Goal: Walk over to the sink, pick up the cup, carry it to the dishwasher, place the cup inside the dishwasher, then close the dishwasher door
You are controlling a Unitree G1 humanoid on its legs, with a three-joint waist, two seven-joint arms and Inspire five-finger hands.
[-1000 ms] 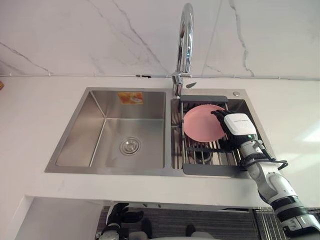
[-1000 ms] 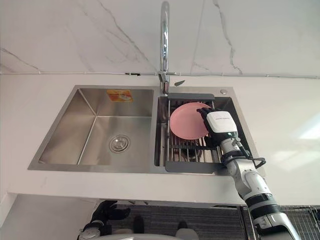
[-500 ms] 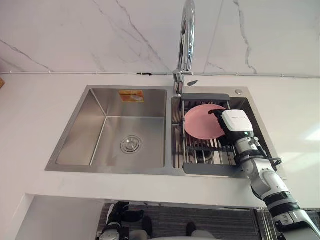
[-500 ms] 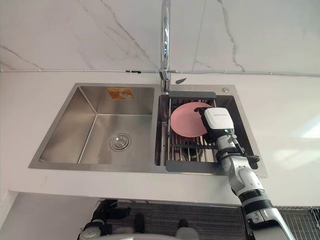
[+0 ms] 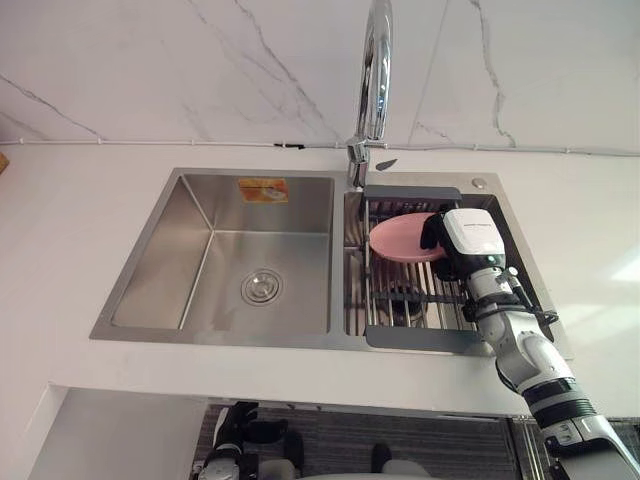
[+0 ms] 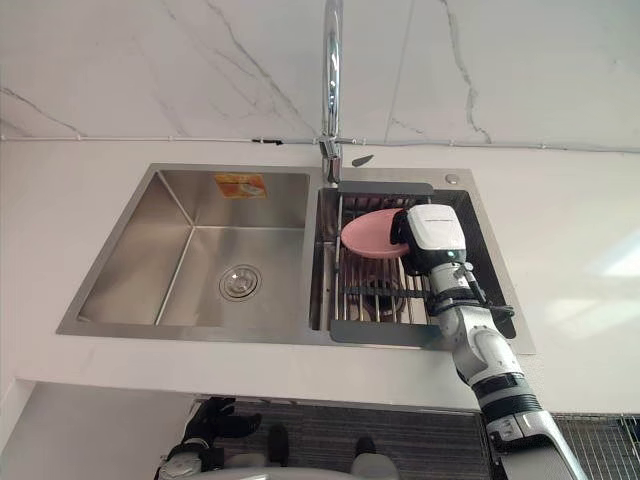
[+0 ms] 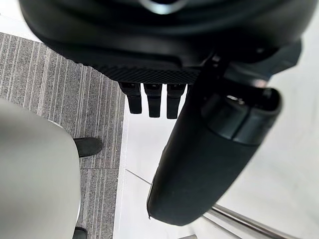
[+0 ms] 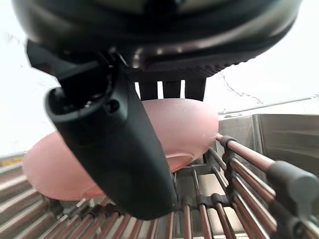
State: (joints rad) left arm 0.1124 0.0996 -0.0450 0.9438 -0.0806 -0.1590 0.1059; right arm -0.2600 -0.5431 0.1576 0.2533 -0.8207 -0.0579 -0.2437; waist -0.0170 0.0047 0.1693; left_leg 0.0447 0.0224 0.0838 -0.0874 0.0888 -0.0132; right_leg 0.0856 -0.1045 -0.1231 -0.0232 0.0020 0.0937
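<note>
My right hand (image 5: pixel 465 245) grasps the pink plate (image 5: pixel 400 240) at its rim, thumb opposing fingers, with the sink rack (image 5: pixel 412 305) beneath. Judged light, rigid, slippery and breakable. Left hand (image 5: pixel 228 445) hangs relaxed.

Bright light is coming from above onto the white counter (image 5: pixel 70 250), which I am seeing wash out towards its right edge. The faucet (image 5: pixel 373 80) is throwing hard highlights, and the sink (image 5: pixel 190 230) walls are glinting. Shadow is lying below the counter's front edge. The right wrist view is showing the right hand (image 8: pixel 114 149) as a dark silhouette over the pink dish (image 8: pixel 189 124), against glaring white.
</note>
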